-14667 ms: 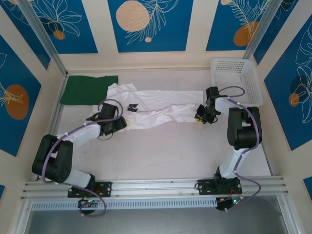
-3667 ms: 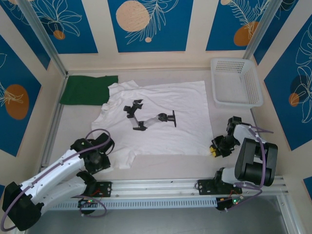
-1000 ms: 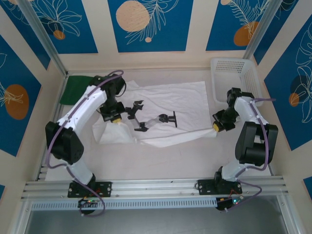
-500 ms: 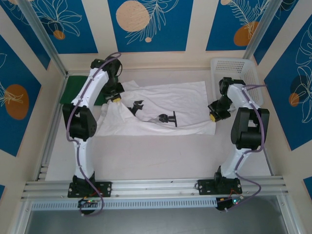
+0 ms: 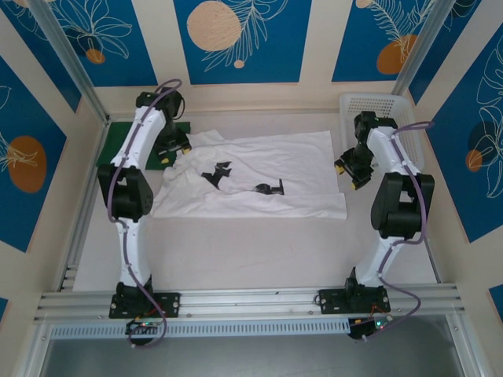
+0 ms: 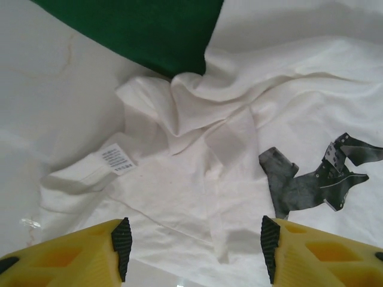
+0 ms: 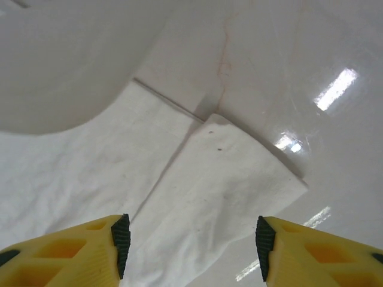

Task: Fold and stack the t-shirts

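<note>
The white t-shirt (image 5: pixel 292 161) lies folded in half across the middle of the table, its black printed marks (image 5: pixel 217 174) facing up. My left gripper (image 5: pixel 170 153) hovers open over its crumpled collar end (image 6: pixel 179 155), nothing between the fingers (image 6: pixel 78 254). A dark green t-shirt (image 5: pixel 112 145) lies flat at the far left, partly under the left arm, and its edge (image 6: pixel 149 30) touches the white one. My right gripper (image 5: pixel 346 170) is open above the white shirt's right corner (image 7: pixel 233 179), where two layers lie one on the other.
A white mesh basket (image 5: pixel 391 110) stands at the far right corner, just behind the right gripper. Metal frame posts rise at both back corners. The table in front of the shirt is bare, shiny white.
Both grippers carried the shirt's near edge back over its far edge, then opened and let it go. The shirt now lies doubled and flatter.
</note>
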Controlling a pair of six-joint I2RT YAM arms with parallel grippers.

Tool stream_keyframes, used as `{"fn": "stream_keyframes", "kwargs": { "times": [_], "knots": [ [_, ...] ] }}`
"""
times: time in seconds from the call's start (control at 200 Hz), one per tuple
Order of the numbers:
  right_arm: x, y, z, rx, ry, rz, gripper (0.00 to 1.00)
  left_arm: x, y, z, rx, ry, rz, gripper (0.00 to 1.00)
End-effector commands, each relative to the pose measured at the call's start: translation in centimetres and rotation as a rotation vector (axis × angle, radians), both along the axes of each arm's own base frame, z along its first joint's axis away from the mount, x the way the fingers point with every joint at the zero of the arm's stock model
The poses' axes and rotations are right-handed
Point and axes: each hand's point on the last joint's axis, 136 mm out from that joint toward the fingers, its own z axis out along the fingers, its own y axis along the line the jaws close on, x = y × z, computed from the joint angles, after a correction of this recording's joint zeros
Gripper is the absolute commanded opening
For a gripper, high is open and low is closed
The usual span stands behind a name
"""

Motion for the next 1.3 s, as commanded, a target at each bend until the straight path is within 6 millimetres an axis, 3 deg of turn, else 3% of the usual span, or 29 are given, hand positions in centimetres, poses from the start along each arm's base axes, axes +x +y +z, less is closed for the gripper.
{"fn": "stream_keyframes", "kwargs": {
  "times": [0.0,0.085,0.16,0.29,0.545,0.695,0.88,1.13,1.295],
  "knots": [
    [-1.4,1.0,2.5,0.025,-0.127,0.096,0.57,-2.5,0.8,4.0,0.012,-0.097,0.008,0.57],
    [-3.0,3.4,1.7,0.137,-0.181,0.188,0.48,-4.9,-1.2,2.4,-0.083,-0.096,-0.024,0.44],
    [-4.9,5.2,0.0,0.223,-0.175,0.242,0.45,-7.2,-2.8,-0.4,-0.159,-0.063,-0.054,0.35],
    [-6.3,6.6,-2.5,0.292,-0.202,0.258,0.40,-9.9,-3.3,-4.3,-0.185,-0.007,-0.084,0.30],
    [-6.8,6.2,-7.7,0.271,-0.079,0.238,0.41,-11.3,-1.6,-10.2,-0.106,0.051,-0.065,0.29],
    [-7.9,5.1,-9.3,0.214,0.012,0.192,0.48,-12.8,1.5,-12.9,0.046,0.110,-0.044,0.29],
    [-10.2,3.5,-10.8,0.156,0.128,0.150,0.65,-15.3,5.4,-14.3,0.186,0.195,-0.007,0.35],
    [-12.1,2.0,-11.5,0.132,0.200,0.115,0.69,-17.6,8.2,-13.7,0.266,0.275,0.012,0.36],
    [-13.1,2.1,-11.6,0.147,0.223,0.114,0.71,-18.5,9.1,-13.1,0.264,0.283,0.022,0.40]
  ]
}}
